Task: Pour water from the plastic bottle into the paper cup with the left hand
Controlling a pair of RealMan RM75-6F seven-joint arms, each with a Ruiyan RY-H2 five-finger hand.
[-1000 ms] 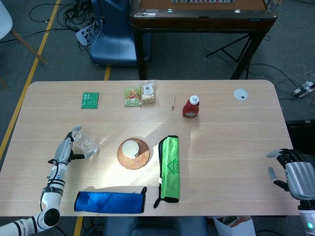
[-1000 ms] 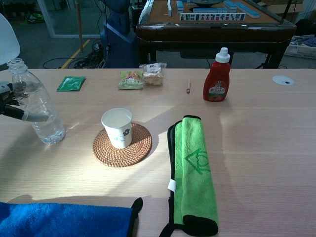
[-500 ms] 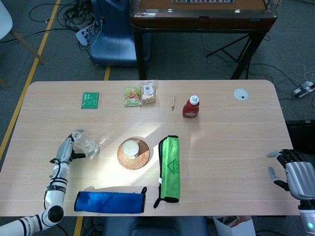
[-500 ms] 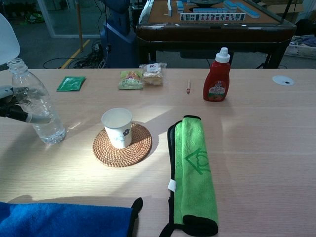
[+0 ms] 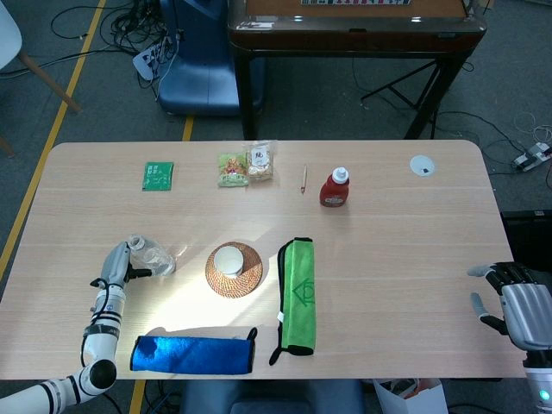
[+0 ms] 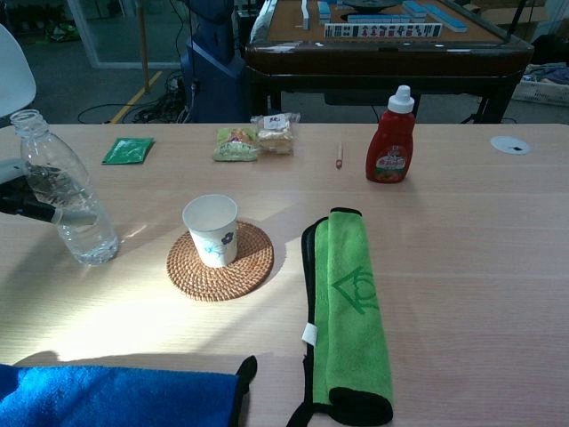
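green towel [image 6: 348,307], blue cloth [image 6: 116,394] near coaster [image 6: 219,261] | paper cup [image 6: 211,229] on coaster | uncapped bottle [image 6: 64,190], part water, gripped by left hand [image 5: 116,262] | right hand [image 5: 517,308] spread, empty

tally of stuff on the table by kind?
Bottles: 2 (plastic bottle, red bottle)
Cups: 1 (paper cup)
Coasters: 1
Towels: 2 (green, blue)
Packets: 3 (green packet, two snack bags)
Pencils: 1
Total: 10

paper cup [image 6: 212,229] on coaster [image 6: 220,261]; plastic bottle [image 6: 67,195] left of it; towel [image 6: 349,313] right
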